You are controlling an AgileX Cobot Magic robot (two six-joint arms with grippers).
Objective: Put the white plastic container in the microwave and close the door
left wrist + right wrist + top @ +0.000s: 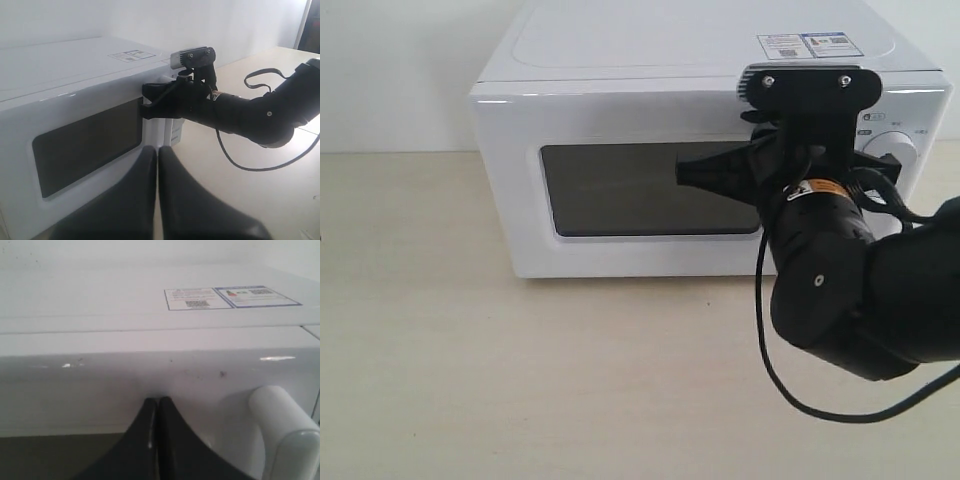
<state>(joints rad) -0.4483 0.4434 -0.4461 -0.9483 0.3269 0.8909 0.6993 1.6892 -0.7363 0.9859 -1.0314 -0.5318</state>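
Observation:
The white microwave [620,40] stands at the back of the table with its door [620,250] shut, and the dark window [640,188] faces me. My right gripper [692,172] is shut and its tips press against the door's face above the window, beside the white bar handle [280,425]. In the right wrist view the same gripper [158,401] touches the white door panel. My left gripper [157,149] is shut and empty, off to the left of the microwave [60,70] and away from it. The white plastic container is out of view.
A round white knob [895,148] sits on the right panel, partly behind the right arm [850,290]. Stickers [808,45] lie on the microwave's top. A black cable [790,395] hangs from the right arm over the beige table [520,380].

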